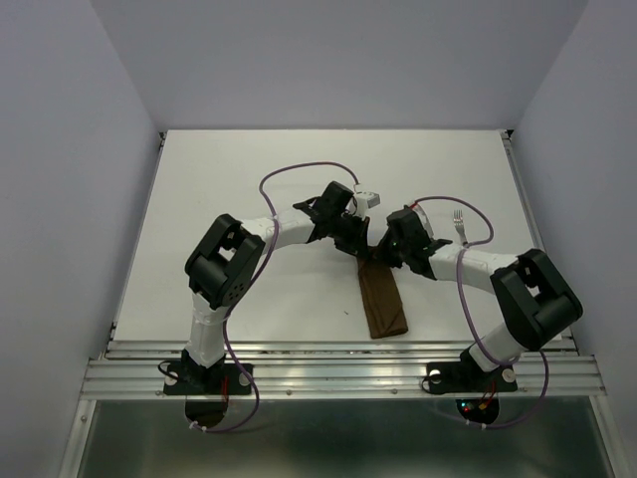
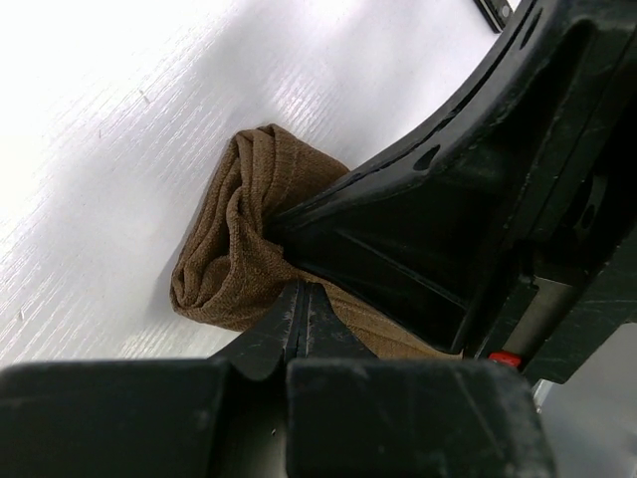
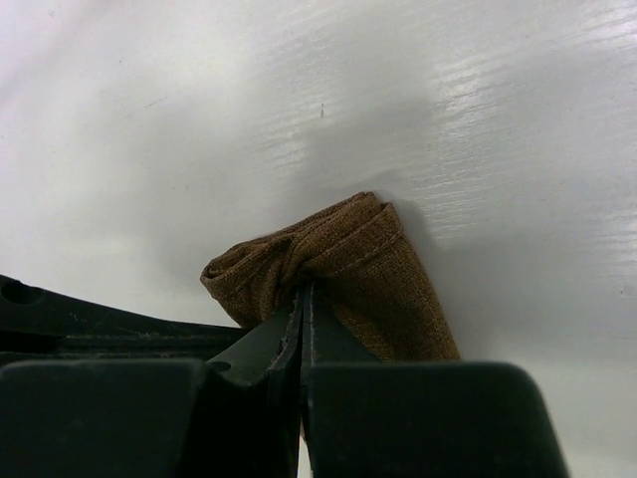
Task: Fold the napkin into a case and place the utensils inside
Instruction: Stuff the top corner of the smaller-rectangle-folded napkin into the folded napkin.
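**Napkin folded narrow, fork not yet inside**

The napkin [image 1: 384,304] is lying on the worktop [image 1: 259,169] as a narrow strip just ahead of the arm bases, so the folding is judged to be largely done. Its far end is being pinched by the left end effector [image 2: 302,299] and the right end effector [image 3: 302,299], side by side, each pressed together on bunched cloth. Farther out, the fork [image 1: 459,223] is lying apart from the napkin and is yet to be put inside. No brand, label or writing is being shown.
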Tool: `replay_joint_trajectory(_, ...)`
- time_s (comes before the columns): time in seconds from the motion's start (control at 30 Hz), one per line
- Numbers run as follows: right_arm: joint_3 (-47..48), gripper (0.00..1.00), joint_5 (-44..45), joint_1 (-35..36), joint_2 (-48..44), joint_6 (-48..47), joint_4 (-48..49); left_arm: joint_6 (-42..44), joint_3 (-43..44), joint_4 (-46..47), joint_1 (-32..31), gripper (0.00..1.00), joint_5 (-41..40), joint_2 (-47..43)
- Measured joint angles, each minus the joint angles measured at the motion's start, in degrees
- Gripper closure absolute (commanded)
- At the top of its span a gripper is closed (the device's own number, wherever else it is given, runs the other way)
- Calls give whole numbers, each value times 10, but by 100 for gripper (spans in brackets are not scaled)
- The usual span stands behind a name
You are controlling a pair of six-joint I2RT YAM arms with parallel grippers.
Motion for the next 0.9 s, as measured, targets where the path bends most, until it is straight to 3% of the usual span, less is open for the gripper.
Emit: replay_joint_trajectory(0.9, -18, 98, -78, -13, 57, 63, 114, 5, -1, -5, 19, 100, -2, 7)
